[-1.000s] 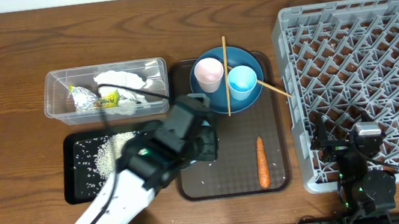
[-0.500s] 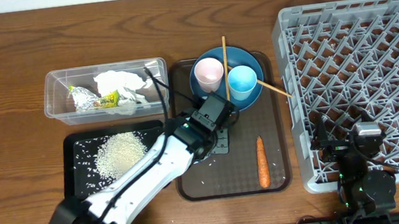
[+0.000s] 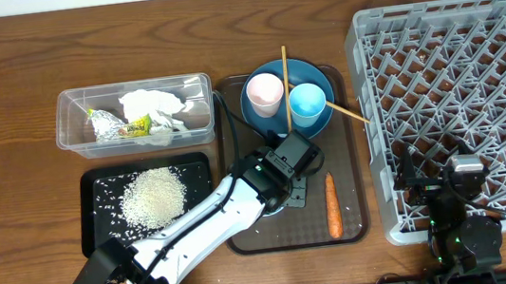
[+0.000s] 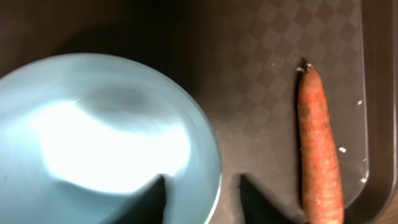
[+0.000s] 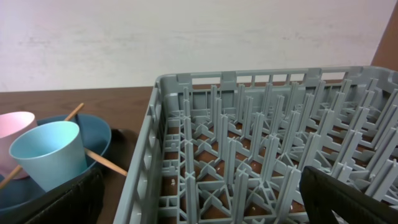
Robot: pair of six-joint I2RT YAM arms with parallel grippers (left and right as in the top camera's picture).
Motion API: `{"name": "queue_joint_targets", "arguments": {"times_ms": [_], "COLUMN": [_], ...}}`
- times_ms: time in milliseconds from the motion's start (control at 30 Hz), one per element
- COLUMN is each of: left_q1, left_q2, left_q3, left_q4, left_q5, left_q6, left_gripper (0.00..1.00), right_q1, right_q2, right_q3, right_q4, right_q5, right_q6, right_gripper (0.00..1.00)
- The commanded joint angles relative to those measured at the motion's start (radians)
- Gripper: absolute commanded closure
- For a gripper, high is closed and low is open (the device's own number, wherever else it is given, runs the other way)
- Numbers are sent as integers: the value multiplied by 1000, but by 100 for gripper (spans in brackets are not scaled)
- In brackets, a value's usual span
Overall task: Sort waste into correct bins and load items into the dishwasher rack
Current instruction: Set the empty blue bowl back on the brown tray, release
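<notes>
Eyes on the small orange carrot (image 3: 332, 206): it lies flat on the brown rectangular serving tray (image 3: 244, 234), in the tray's near-right part. Its long axis runs straight from the near edge of the worktop toward the far edge. The thin tip points at the far edge, the thick end at the near edge. The left gripper (image 4: 203, 180) sits just left of it over the same tray, and the wrist view shows a strip of bare chequered tray between the nearer finger (image 4: 258, 202) and the carrot, so no contact. That gripper's jaws stand apart, straddling the rim of the pale blue-white bowl (image 4: 106, 137), one finger inside and one outside, neither seen pressing on it. A few loose white rice grains (image 4: 341, 150) dot the tray to the right of the carrot. Toward the near-left corner, the flat black rectangular tray (image 3: 102, 240) carries a heap of white rice (image 3: 152, 193). Beyond it, the clear rectangular plastic tub (image 3: 71, 134) holds crumpled white paper napkins (image 3: 155, 102) and a small yellow snack wrapper (image 3: 140, 127). Over on the right, the right gripper (image 5: 199, 183) is spread wide and empty at the near-left corner of the large grey plastic dishwasher rack (image 3: 457, 90).
</notes>
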Motion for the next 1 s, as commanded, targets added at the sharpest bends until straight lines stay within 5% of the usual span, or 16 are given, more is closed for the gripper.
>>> {"name": "queue_joint_targets", "arguments": {"times_ms": [0, 333, 567, 967], "left_q1": [0, -93, -242, -331], "left_q2": [6, -56, 2, 206], "left_q3": [15, 79, 74, 74], "left_q4": [0, 46, 87, 225], "left_q5": [-4, 70, -126, -145], "left_q6": [-11, -40, -165, -210], "left_gripper": [41, 38, 39, 41], "right_q1": [-6, -6, -6, -6], "right_q2": [-5, -5, -5, -5], "right_q3": [-3, -3, -3, -3], "right_q4": [-1, -1, -1, -1], "right_q5": [0, 0, 0, 0], "right_q6": [-5, -5, -5, -5], "right_gripper": [1, 1, 1, 1]}}
